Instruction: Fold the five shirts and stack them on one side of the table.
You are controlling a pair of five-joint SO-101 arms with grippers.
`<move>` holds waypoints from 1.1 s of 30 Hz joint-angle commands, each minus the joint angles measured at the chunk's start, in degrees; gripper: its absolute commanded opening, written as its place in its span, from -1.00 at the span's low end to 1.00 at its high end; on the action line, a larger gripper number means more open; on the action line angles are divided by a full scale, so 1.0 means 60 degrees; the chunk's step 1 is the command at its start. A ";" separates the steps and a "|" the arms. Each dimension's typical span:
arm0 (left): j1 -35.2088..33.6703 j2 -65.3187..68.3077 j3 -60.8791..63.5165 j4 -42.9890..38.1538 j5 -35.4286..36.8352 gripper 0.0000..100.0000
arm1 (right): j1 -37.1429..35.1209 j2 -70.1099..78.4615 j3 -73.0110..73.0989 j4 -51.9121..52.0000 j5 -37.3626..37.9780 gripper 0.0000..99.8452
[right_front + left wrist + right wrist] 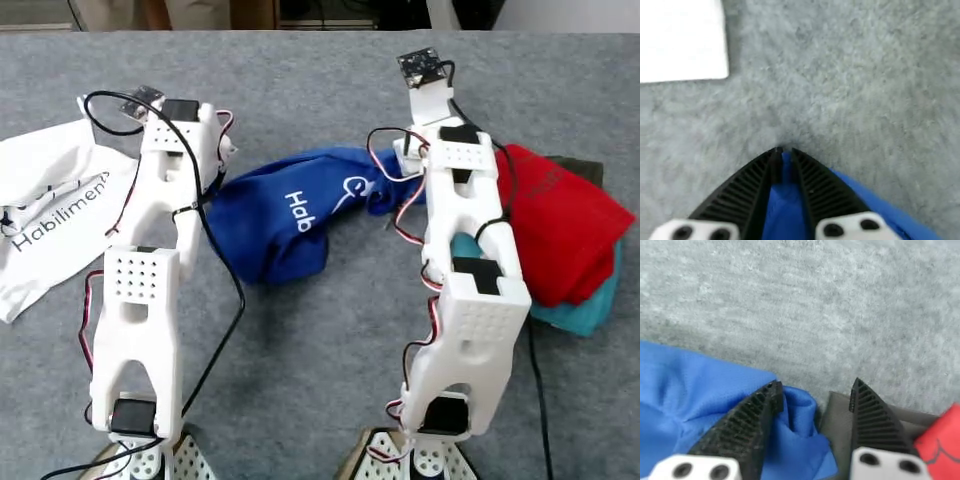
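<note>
A crumpled blue shirt (290,215) lies mid-table between the two arms. My left gripper (782,151) is shut on an edge of the blue shirt (785,210); from above, that left gripper (215,160) sits at the shirt's left end. My right gripper (816,385) stands open over the other end of the blue shirt (690,400), one finger on the fabric, the other over a dark shirt (835,415). In the high view the right gripper (402,165) is at the shirt's right end. A white shirt (50,200) lies flat at the left.
At the right edge a red shirt (555,220) lies on a teal shirt (580,310), with a dark shirt (580,168) behind them. The white shirt's corner (680,40) lies just beyond the left gripper. Grey felt (320,360) covers the table.
</note>
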 commanded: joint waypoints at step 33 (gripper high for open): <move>-0.6081 -0.4256 -0.0615 0.1744 -0.2286 -0.96 | -0.5604 -0.1897 -0.3231 0.9084 0.0894 -0.54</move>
